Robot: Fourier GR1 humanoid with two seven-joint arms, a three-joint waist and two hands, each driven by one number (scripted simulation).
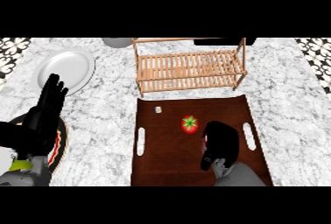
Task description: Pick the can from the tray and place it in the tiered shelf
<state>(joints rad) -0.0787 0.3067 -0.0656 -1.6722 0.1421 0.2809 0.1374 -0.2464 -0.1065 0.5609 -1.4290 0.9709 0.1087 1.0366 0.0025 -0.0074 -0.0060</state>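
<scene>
Right hand (218, 146), lower centre, curls round the can (205, 141) on the tray (161, 168) to lift it; left hand (48, 111) rests open.

Showed two grey forearms at the view's lower edge. Held the left hand (47, 111) open at the view's left, resting, black fingers straight and close together, pointing up the view and away from the body. Angled the left forearm (27, 174) in from the lower left corner, with a yellow-green thing behind the wrist. Set the right forearm (242, 175) low at right of centre, leaning up and slightly left. Bent the right hand (218, 142) over at the wrist, back of the hand uppermost, fingers curled down and round the can (205, 141), hiding all of it but a red sliver at the hand's left edge. Stood the two hands well apart.
</scene>
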